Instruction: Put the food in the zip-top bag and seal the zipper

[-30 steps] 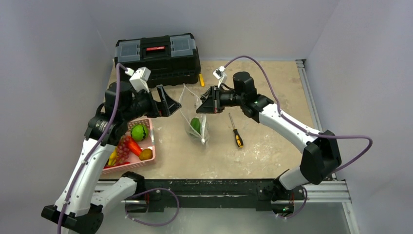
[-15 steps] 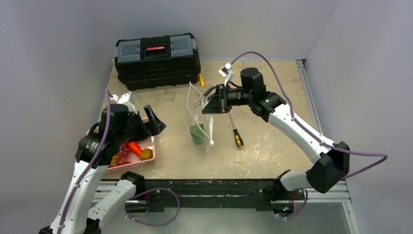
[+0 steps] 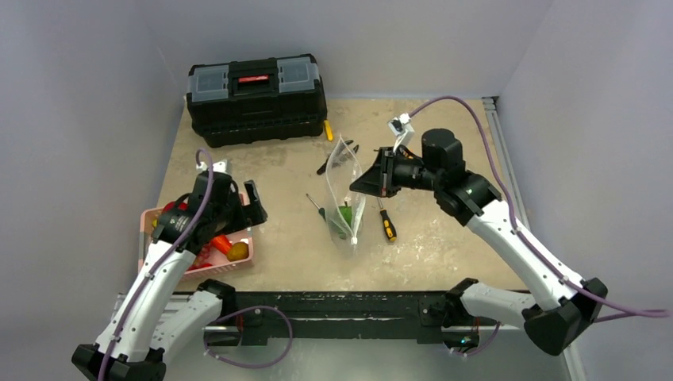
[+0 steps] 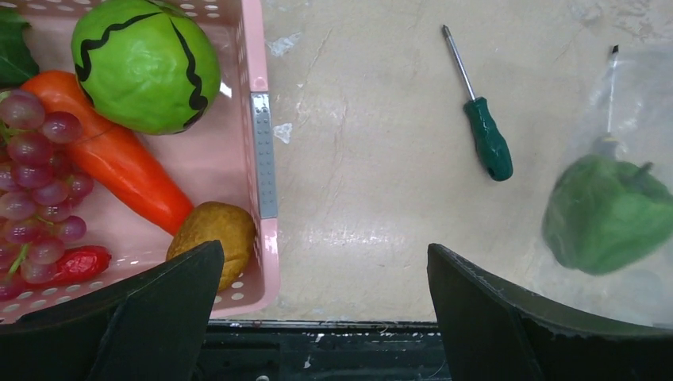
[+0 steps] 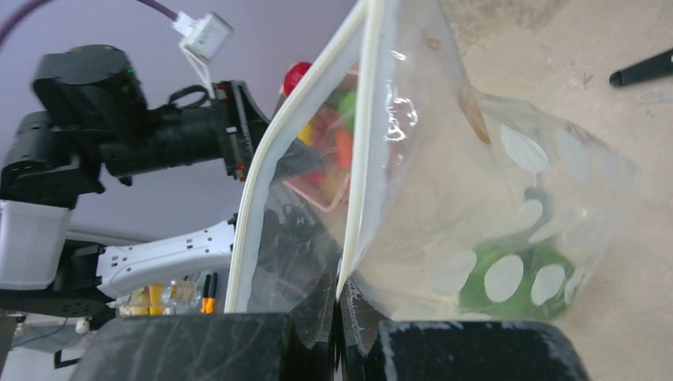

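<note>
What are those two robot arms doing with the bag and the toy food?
They are packing toy food into a bag. The right hand is pinched shut on the top edge of the clear zip-top bag, holding it up with its mouth open. One green pepper is inside. The left hand is open and empty, above the edge of the pink basket, which holds the carrot and grapes.

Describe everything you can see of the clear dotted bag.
The clear crinkly plastic bag with white dots is held roughly upright, its bottom resting on the beige table. Its mouth gapes open, with the whitish press-seal zipper strips parted. The right gripper, shut, pinches one mouth edge and holds it up. One glossy green toy pepper lies inside at the bottom.
</note>
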Motion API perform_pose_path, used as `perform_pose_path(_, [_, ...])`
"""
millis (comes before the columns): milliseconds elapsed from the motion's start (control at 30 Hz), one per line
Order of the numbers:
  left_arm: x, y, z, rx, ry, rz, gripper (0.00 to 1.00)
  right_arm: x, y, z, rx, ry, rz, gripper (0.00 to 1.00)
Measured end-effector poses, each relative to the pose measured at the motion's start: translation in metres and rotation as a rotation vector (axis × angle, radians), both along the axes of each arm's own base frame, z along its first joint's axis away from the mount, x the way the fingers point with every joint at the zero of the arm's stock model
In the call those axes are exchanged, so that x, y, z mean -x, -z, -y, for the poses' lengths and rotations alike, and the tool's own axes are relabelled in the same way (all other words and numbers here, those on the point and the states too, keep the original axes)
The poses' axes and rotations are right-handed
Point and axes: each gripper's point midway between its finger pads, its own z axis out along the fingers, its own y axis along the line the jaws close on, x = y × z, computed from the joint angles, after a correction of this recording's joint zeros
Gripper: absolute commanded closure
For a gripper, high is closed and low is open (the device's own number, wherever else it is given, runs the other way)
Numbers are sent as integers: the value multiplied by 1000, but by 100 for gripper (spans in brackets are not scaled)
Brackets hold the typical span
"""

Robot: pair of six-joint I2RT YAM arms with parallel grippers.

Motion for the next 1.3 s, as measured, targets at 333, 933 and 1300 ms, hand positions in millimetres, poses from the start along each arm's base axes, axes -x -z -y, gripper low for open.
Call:
perform_pose_path(333, [1, 23, -14, -94, 5, -29, 0, -9, -13, 6, -12, 48, 113, 100])
perform_pose_path(933, [-1, 64, -25, -173, -37, -168, 12, -23, -3, 12, 10, 163, 46, 100])
perform_pose_path(1300, [24, 58, -51, -149, -317, -174, 23, 5, -21, 33, -40, 154, 186, 100])
